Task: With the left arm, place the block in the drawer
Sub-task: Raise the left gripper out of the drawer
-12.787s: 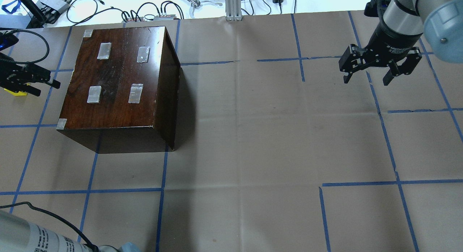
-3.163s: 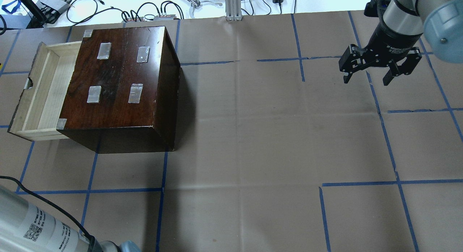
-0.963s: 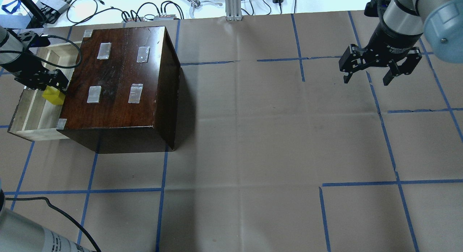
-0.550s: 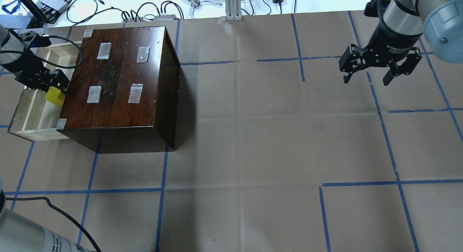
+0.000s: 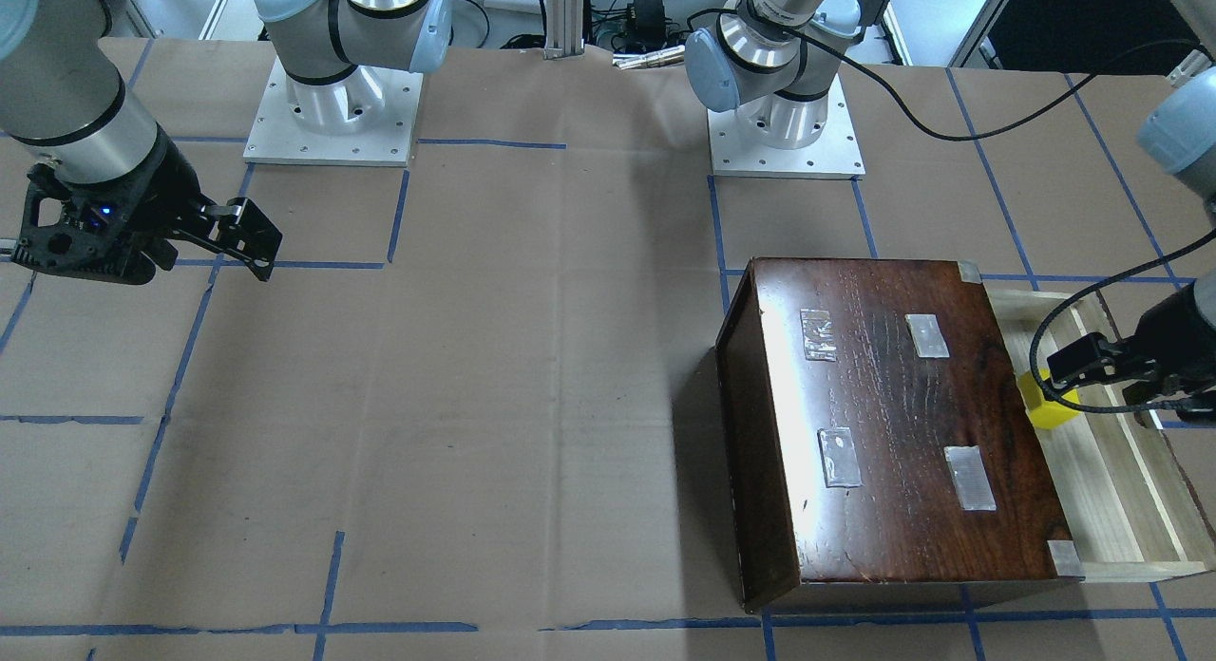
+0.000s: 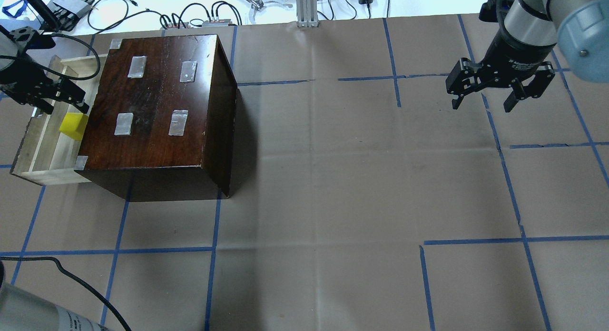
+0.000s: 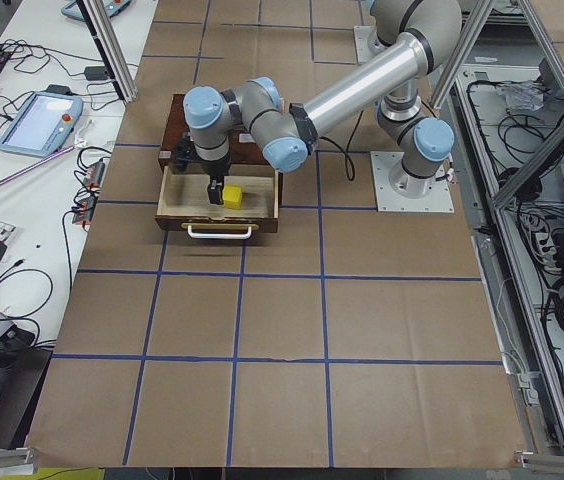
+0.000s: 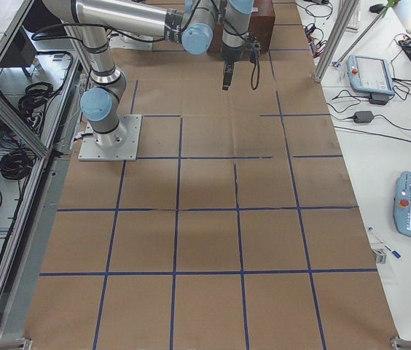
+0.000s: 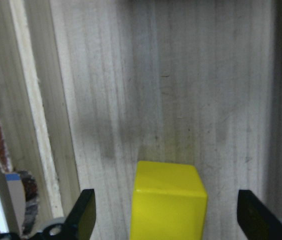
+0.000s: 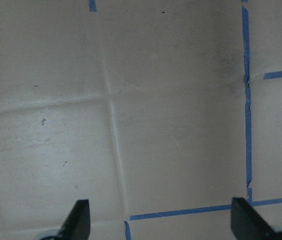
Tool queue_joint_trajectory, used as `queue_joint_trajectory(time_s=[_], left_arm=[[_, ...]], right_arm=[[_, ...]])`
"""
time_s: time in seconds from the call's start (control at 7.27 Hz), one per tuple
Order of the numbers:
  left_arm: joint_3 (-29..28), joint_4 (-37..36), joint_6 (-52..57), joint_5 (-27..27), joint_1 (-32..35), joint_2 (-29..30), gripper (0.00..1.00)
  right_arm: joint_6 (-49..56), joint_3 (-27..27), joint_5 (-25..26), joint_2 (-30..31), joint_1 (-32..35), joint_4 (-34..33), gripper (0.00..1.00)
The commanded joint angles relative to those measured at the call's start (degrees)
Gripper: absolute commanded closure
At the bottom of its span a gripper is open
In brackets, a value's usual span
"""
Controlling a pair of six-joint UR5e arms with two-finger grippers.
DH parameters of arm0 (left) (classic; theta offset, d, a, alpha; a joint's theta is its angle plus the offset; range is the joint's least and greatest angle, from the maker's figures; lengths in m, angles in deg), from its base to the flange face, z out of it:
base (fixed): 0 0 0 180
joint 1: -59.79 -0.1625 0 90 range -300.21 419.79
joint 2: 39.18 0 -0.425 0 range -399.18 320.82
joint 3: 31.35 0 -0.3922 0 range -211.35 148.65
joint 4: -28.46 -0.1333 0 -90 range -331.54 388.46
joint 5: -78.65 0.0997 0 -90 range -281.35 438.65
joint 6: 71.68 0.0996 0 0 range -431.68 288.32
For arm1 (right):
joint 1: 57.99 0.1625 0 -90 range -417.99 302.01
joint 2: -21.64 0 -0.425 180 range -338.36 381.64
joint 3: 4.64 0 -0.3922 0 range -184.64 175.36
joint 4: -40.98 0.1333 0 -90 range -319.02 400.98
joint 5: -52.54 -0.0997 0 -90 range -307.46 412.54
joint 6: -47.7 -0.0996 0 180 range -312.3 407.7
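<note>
My left end effector (image 9: 170, 217) hangs over the open drawer (image 6: 47, 148) with its jaws spread wide and nothing between them gripped. The wrist view shows a clear gap on each side of the block (image 6: 73, 126). The yellow cube looks to me to be resting on the drawer's pale floor, just beside the front edge of the dark box (image 6: 157, 102).

The worry from here is the retreat. The fingertips (image 9: 85, 216) straddle the cube, so any sideways drift or twist as I pull away could clip it and knock it across the floor or up against a wall; a straight lift is what I'd want. The loose black cable (image 5: 950, 120) loops down close to the drawer's far wall and the box corner, and I judge it could catch there and drag the drawer or the box. I also can't tell how much headroom the cube has under the box top, so shutting the drawer might jam it.

The right end effector (image 6: 483, 106) is well apart, jaws open and empty.

The surface (image 6: 333, 179) is brown paper gridded with blue tape. Beyond it are white benches with cables, a teach pendant (image 7: 40, 122) and aluminium framing
</note>
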State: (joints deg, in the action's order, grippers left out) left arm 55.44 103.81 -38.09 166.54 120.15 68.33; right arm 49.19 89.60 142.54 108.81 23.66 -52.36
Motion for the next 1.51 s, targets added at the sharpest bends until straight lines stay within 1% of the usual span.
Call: queue_joint_trajectory(time_s=[0.0, 0.14, 0.28, 0.55, 0.69, 0.83, 0.96, 1.38], left_arm=[[-0.5, 8.3, -1.6, 0.1, 0.3, -5.6, 0.01], [-0.1, 12.4, -6.5, 0.1, 1.9, -7.7, 0.01], [0.6, 12.6, -9.0, 0.2, 5.2, -10.6, 0.01], [4.4, 15.9, -22.1, 0.1, 14.4, -17.7, 0.01], [6.5, 15.7, -25.4, -0.1, 19.0, -19.8, 0.01], [7.9, 15.4, -27.8, 0.1, 22.4, -20.8, 0.01], [8.4, 15.1, -29.6, 0.1, 24.4, -20.9, 0.01], [8.3, 14.9, -29.6, 0.4, 25.9, -20.8, 0.01]], right_arm=[[0.0, 0.1, 0.0, 0.0, 0.0, 0.0, 0.00], [-0.1, 0.1, 0.0, 0.0, 0.0, 0.0, 0.00], [0.0, 0.1, 0.0, 0.0, 0.0, 0.0, 0.00], [-0.1, 0.1, 0.0, 0.0, 0.0, 0.0, 0.00], [-0.1, 0.1, 0.0, 0.0, 0.0, 0.0, 0.00], [0.0, 0.1, 0.0, 0.0, 0.0, 0.0, 0.00], [-0.1, 0.1, 0.0, 0.0, 0.0, 0.0, 0.00], [0.0, 0.0, 0.0, 0.0, 0.0, 0.0, 0.00]])
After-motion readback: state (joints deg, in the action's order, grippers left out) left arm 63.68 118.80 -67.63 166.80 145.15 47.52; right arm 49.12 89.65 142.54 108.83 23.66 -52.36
